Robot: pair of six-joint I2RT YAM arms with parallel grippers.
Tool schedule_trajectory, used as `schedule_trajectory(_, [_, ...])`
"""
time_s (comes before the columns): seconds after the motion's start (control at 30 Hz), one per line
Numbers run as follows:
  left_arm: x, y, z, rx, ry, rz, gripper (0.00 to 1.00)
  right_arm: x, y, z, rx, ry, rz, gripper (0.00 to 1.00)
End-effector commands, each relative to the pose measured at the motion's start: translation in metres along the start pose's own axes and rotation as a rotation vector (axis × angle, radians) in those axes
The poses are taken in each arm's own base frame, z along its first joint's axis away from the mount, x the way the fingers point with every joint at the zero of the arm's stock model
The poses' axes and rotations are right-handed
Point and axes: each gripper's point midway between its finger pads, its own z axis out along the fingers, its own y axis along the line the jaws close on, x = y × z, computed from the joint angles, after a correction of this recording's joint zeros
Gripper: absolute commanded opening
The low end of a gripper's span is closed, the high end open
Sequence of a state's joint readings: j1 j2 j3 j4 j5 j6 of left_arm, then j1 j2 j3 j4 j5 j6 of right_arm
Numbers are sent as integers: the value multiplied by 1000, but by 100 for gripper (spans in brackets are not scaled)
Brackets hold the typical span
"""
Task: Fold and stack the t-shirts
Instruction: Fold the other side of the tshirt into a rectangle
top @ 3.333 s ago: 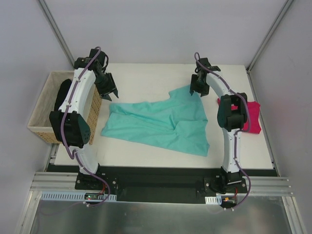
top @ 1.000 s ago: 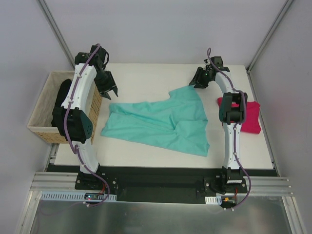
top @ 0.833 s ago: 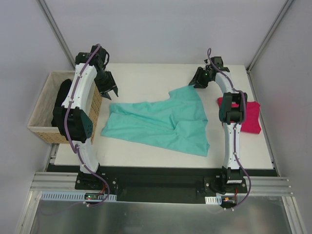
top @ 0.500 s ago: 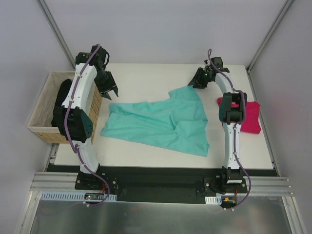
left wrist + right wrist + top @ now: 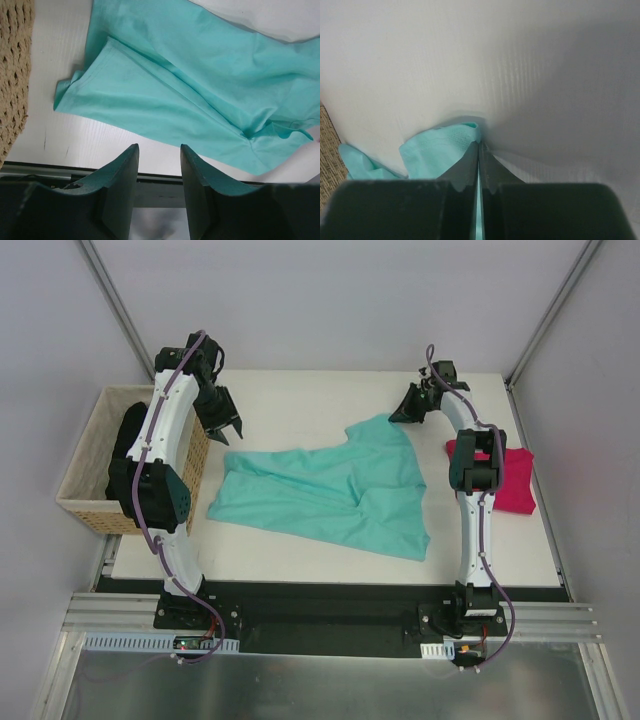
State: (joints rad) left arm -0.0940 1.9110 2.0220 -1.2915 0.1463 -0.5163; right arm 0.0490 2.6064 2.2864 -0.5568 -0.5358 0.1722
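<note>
- Since three seconds back, my right end effector has reached out to the far edge of the teal shirt and dropped to the surface. Within the last second it snapped shut. My left arm has hardly stirred.
- Right end effector now: jaws fully together at the shirt's far right corner, with a pinch of teal cloth caught between them, as the right wrist view shows.
- Left end effector: about half open, holding nothing, hanging just by the shirt's far left corner, beside the basket.
- Teal shirt lies rumpled and unfolded across the middle of the surface.
- Pink shirt sits in a compact pile at the right edge, partly behind my right arm.
- Dark cloth, likely more shirts, lies in part of the basket.
- Step in hand, as I judge it: taking both far corners to spread the teal shirt flat before the first fold.
- Next move calls for my left end effector to come down on its corner and close. Then both should lift and pull together, evenly, so the thin pinch on the right does not slip.
</note>
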Motion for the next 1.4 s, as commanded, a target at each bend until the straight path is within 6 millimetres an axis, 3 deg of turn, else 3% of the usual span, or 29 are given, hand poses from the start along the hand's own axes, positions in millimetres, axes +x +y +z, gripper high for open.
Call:
schedule_trajectory(0.0, [0,6,-6,-26,-2,-29,39,-10,7,-18,3,-37,2,1])
schedule_trajectory(0.33, [-5,0,8,-6,6,-22,39,5,14,-46,48,-46,-51,1])
schedule_trajectory(0.6, [-10,-6,19,22,13,-10,38,-9,32,-86,80,-109,-146,1])
schedule_trajectory(0.8, [-15,-9,24,34,6,4,39,-24,55,-102,53,-154,-194,1])
schedule_trajectory(1.37, [-56,-21,85,46,47,-10,40,-19,94,-158,51,-219,-340,1])
